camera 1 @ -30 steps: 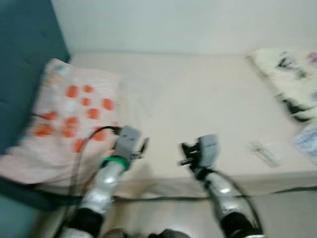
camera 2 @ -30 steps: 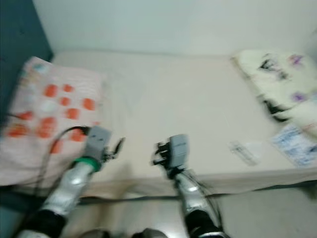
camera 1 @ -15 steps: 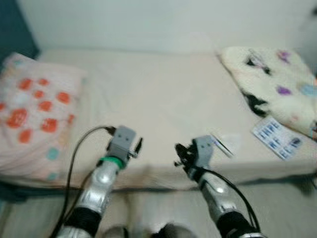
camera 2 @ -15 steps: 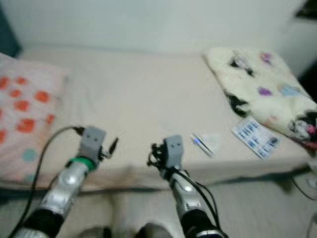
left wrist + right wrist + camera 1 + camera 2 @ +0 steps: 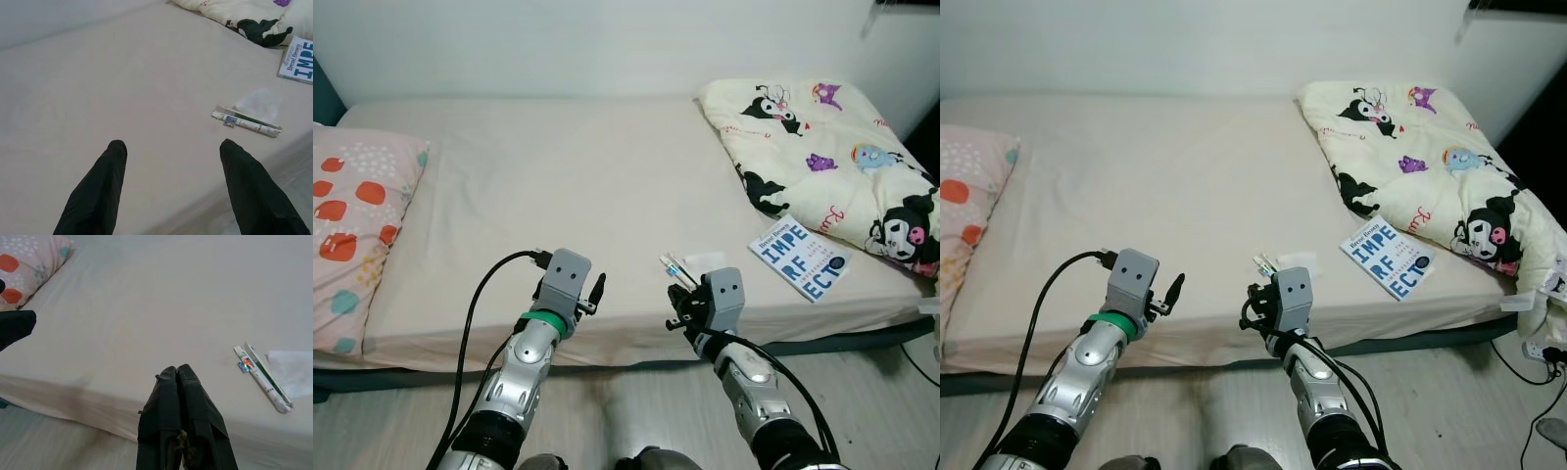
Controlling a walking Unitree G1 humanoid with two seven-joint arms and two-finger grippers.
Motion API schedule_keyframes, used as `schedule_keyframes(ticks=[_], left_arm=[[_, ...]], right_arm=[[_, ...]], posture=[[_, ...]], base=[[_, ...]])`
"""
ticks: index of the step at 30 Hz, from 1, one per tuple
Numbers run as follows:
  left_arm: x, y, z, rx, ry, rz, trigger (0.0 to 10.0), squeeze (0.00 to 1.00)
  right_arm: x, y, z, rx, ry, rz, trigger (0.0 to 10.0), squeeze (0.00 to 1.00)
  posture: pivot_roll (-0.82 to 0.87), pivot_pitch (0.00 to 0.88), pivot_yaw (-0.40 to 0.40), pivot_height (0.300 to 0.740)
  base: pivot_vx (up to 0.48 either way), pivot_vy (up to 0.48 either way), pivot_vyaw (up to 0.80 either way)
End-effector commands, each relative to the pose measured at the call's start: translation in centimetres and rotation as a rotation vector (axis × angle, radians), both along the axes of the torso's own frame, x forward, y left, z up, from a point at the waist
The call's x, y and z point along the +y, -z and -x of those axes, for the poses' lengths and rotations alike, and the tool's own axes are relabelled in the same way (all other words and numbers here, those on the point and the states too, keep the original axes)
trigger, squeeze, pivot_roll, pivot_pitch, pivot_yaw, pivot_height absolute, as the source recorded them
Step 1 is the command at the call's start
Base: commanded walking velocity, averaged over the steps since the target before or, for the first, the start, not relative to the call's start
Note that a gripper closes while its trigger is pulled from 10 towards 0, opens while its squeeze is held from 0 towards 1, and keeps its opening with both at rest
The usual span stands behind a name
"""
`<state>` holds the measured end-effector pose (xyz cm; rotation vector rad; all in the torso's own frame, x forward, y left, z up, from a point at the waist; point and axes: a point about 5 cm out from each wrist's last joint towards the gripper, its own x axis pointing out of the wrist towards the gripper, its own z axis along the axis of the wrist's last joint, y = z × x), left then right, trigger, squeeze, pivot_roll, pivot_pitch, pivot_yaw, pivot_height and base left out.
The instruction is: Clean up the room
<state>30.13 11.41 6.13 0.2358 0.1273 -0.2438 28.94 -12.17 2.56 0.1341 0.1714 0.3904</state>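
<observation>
**Swung right along bed, now steady over the clutter**

Bed (image 5: 558,176) w/ beige sheet across most of head view, white wall behind. Vs 1 s ago: whole pic shifted, so camera turned right, things themselves not moved. Blur gone, so prob. standing steady now. Teal headboard almost out of view; pillow (image 5: 352,235) w/ orange spots now cut by left edge.

Cartoon-print blanket (image 5: 813,147) bunched at right end of bed, now fully in sight. Blue-and-white book (image 5: 798,259) flat on sheet just beside blanket's near edge, close to mattress front edge.

Small stuff: rolled paper-ish wrapper (image 5: 247,122) touching a white tissue or scrap (image 5: 259,103), between book and grippers, near front edge. Exact kind too small to tell.

Left gripper (image 5: 171,191) well above front edge of mattress, fingers (image 5: 98,191) spread wide, nothing between. Right gripper (image 5: 182,377) near front edge too, just short of wrapper, fingers pressed together, empty.

Meaning for task: the turn brought the things to tidy (book, wrapper, scrap, rumpled blanket) into reach zone. Nothing picked up yet; cleanup looks at its start. Wrapper nearest right gripper, so likely first target; fingers need opening before any grab.
</observation>
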Motion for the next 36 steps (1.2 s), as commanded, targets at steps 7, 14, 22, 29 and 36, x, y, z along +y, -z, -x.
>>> schedule_keyframes(ticks=[7,14,22,29,36], left_arm=[[0.42,0.43,0.11,0.017,-0.011,-0.022,10.0,0.00],[0.38,0.39,0.10,0.014,-0.009,-0.023,10.0,0.00],[0.32,0.45,0.14,0.016,-0.003,-0.024,10.0,0.00],[0.39,0.69,0.30,0.025,-0.002,-0.026,10.0,0.00],[0.39,0.75,0.36,0.027,-0.003,-0.027,10.0,0.00]], right_arm=[[0.07,0.40,0.34,0.014,-0.002,-0.001,10.0,0.00],[0.08,0.36,0.33,0.013,-0.004,0.000,10.0,0.00],[0.07,0.39,0.35,0.014,-0.008,0.003,10.0,0.00],[0.10,0.48,0.43,0.018,-0.008,0.003,10.0,0.00],[0.14,0.54,0.46,0.018,-0.011,0.029,10.0,0.00]], posture=[[0.04,0.000,-0.012,0.740],[0.04,0.000,-0.013,0.740],[0.04,0.000,-0.013,0.740],[0.03,0.000,-0.013,0.740],[0.04,0.000,-0.014,0.740]], base=[[0.000,0.152,0.00],[0.000,0.000,0.00],[0.000,0.000,0.00],[0.000,0.000,0.00],[0.000,0.000,0.22]])
